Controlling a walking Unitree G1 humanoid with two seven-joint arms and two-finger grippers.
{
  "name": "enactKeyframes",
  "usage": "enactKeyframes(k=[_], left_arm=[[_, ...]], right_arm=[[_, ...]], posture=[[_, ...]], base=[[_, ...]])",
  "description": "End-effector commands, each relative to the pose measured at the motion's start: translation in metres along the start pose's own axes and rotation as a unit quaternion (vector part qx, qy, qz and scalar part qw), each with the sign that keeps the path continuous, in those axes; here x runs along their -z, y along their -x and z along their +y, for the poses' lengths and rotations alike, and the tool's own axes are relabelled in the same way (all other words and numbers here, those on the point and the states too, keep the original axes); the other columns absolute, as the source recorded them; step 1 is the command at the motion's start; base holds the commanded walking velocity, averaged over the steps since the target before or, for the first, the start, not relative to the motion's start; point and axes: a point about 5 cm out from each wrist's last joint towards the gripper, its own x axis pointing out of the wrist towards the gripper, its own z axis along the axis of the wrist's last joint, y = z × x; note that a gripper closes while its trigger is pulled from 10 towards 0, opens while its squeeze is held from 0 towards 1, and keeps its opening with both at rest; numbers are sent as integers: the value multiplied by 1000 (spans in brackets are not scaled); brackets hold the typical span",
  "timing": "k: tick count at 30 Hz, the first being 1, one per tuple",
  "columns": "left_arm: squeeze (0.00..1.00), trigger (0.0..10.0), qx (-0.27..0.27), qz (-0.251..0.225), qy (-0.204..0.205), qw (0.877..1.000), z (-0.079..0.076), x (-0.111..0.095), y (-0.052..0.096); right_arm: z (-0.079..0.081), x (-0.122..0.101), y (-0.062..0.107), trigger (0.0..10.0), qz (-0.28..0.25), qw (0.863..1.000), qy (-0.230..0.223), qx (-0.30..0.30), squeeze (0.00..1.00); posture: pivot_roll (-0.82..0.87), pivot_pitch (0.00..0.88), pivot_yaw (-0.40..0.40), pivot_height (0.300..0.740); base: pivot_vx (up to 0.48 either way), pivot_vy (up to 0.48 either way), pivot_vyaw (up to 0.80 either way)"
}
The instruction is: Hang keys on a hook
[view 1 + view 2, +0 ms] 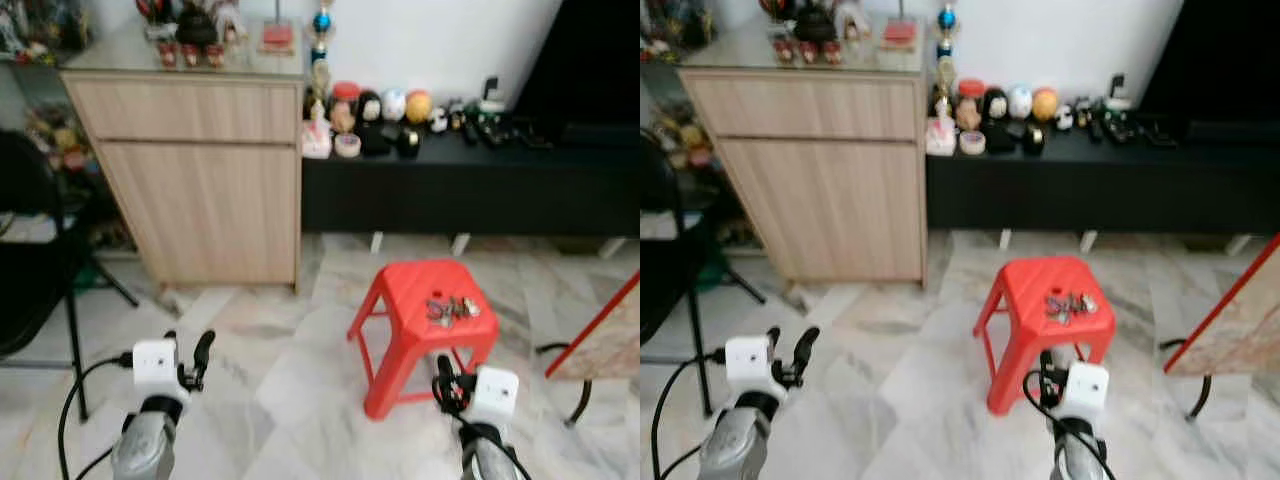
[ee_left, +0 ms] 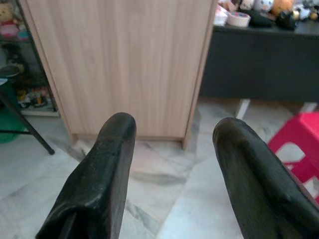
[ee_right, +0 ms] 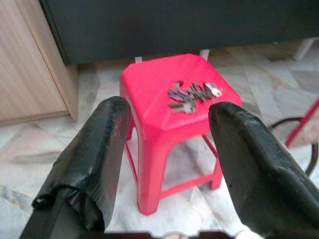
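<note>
A bunch of keys [image 1: 451,309] lies on top of a red plastic stool [image 1: 400,340] on the marble floor, a little right of centre. My right gripper [image 3: 168,127] is open, held low and just short of the stool, with the keys [image 3: 192,93] visible between its fingers and beyond them. On the left, my left gripper [image 2: 172,144] is open too and empty, facing the wooden cabinet [image 2: 119,59]. I can make out no hook.
A light wood cabinet [image 1: 200,170] stands at the back left beside a low black console [image 1: 460,185] crowded with small figurines. A black chair [image 1: 40,260] is at the far left. A red-edged board [image 1: 600,340] leans at the right, with a curved black leg on the floor.
</note>
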Motion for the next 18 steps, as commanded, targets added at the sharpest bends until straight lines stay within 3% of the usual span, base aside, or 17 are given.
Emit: enactKeyframes(k=[1,16,18], left_arm=[[0,10000,-3,6,0,1000,4,1,3],[0,10000,-5,6,1,1000,5,0,2],[0,10000,-6,9,3,1000,5,1,2]], right_arm=[[2,-3,-2,10000,-6,1000,-3,-1,0],[3,-4,-4,10000,-3,1000,-12,4,0],[3,-4,-5,10000,1,1000,-11,3,0]], posture=[[95,0,-58,740],[98,0,-56,740],[98,0,-56,740]], base=[[292,0,0],[296,0,0],[148,0,-706]])
